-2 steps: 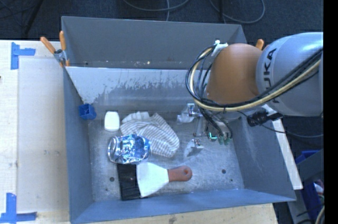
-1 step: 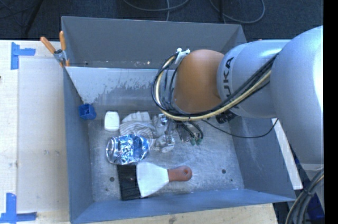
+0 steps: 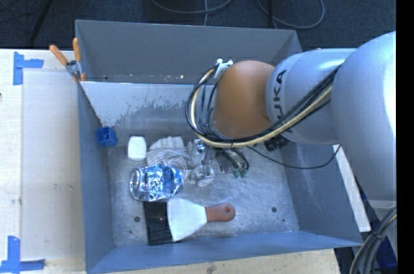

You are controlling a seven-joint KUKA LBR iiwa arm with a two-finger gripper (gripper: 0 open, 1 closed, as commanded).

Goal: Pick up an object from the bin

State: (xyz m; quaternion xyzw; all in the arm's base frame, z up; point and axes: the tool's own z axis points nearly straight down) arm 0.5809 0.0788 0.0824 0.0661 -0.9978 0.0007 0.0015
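Observation:
My gripper (image 3: 204, 169) hangs low in the middle of the bin, under the arm's orange cover. It is just right of a crushed blue-and-silver can (image 3: 155, 182) and beside a crumpled white cloth (image 3: 167, 150), close to both. A paint brush (image 3: 187, 217) with black bristles, a white band and a brown handle lies a little in front of it, on the bin floor. I see nothing clearly held in it.
A white cap (image 3: 136, 147) and a small blue block (image 3: 107, 136) lie at the left of the bin, near the sloping wall. The arm and its cables cover the right and back of the bin.

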